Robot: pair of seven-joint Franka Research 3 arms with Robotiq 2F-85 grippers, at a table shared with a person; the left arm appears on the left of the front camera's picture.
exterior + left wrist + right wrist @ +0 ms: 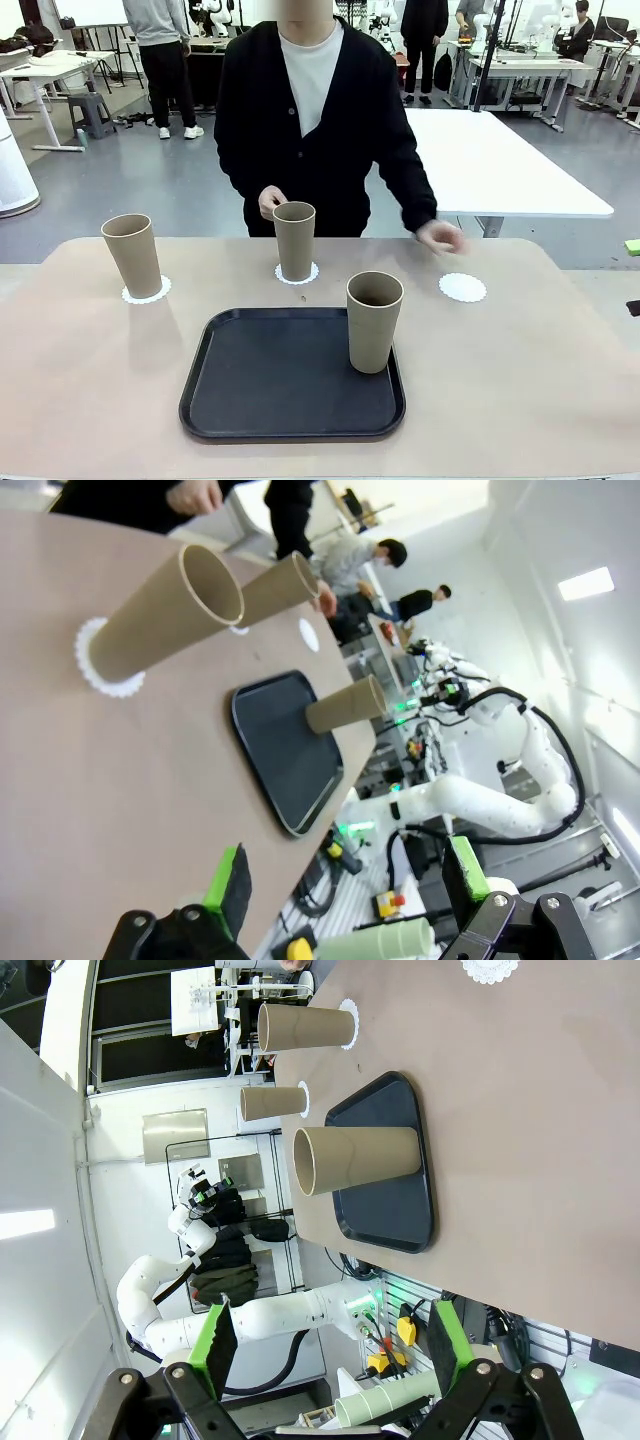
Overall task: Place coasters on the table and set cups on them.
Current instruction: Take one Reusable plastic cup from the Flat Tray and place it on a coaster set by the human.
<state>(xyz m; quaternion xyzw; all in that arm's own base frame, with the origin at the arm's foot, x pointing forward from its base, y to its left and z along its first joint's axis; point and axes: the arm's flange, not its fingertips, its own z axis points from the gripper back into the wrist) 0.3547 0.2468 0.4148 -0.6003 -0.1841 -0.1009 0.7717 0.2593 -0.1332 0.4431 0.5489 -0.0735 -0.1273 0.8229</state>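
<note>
Front: black tray point(290, 375) nearest, tray cup point(374, 320) plain tan, upright on its right side; left cup point(132, 255), middle cup point(294, 240) on scalloped white coasters point(166, 287); third coaster point(462, 288) bare, person's hand point(440, 236) near it.
Left wrist: left gripper point(346, 872) released, off surface point(100, 780) edge, left cup closest ahead.
Right wrist: right gripper point(330, 1340) released, tray cup ahead.

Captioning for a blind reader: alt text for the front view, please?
On a beige table, the left cup and middle cup each stand on a white coaster; a third cup stands on a black tray, and one coaster at right lies bare. A person behind has a hand by the middle cup.
</note>
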